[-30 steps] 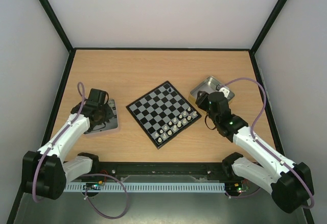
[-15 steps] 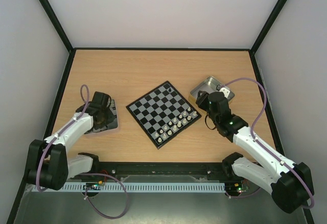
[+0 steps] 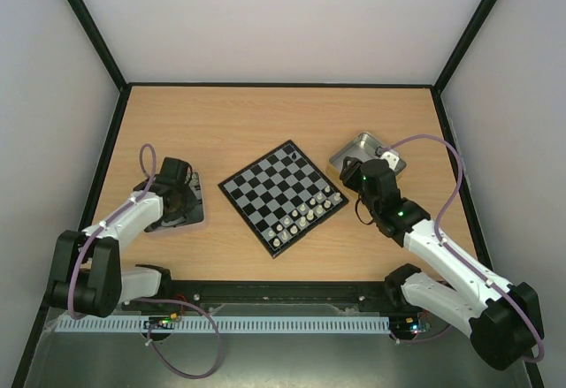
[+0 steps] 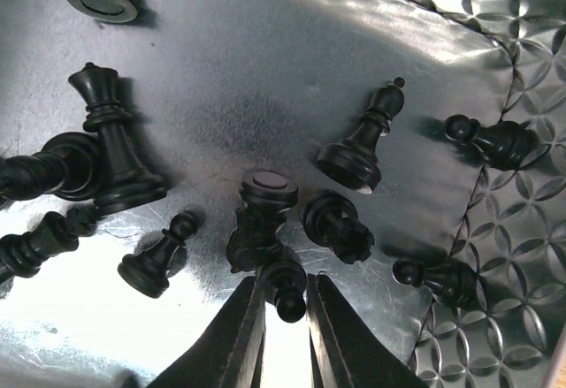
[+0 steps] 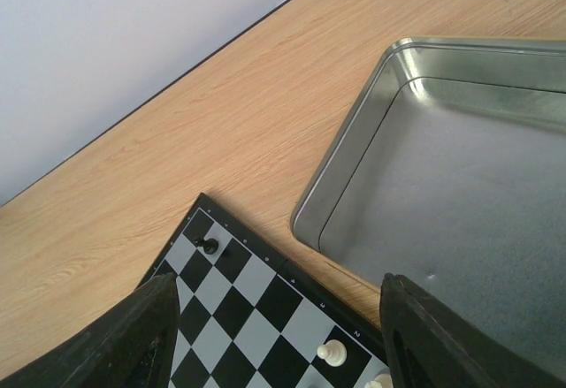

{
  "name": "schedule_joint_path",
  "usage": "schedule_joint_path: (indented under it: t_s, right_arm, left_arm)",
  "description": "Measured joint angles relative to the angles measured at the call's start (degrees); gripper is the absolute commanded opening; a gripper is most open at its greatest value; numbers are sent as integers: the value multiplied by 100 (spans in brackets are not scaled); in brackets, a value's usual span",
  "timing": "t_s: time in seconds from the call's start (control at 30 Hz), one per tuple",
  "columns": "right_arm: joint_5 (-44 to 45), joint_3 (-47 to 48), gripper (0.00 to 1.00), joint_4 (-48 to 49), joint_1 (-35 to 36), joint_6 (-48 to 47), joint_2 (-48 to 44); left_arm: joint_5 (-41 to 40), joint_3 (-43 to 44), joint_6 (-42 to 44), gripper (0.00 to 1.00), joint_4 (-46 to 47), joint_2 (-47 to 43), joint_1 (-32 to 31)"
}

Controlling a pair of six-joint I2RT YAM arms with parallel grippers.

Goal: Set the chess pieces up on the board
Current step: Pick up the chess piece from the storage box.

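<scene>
Resting among the other black pieces [image 4: 115, 154] in a tin [image 4: 265, 70], a black pawn [image 4: 285, 284] is flanked closely by the left gripper [image 4: 285, 339] at the bottom centre of the left wrist view, evidently so that it can be lifted out; whether it is pinched cannot be told. The board [image 3: 265, 189], mid-frame in the overhead view, carries white pieces [image 3: 305, 214] along its lower right edge. The left arm [image 3: 124, 216] is folded low at the left. The right gripper [image 5: 283, 335] is held spread and empty beside a second tin [image 5: 460, 194].
</scene>
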Motion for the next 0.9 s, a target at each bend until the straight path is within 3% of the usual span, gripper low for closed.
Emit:
schedule_joint_path:
  t_s: [0.3,0.57,0.9]
  right_arm:
    - [2,0,61,0,0,0,0]
    - [20,0,61,-4,0,0,-28]
    - [48,0,61,-4,0,0,-114]
  left_arm:
    - [-39,0,20,12,11,2,0]
    - [9,-4,48,17,122,103,0]
    - [0,-81,83,10,214,192,0]
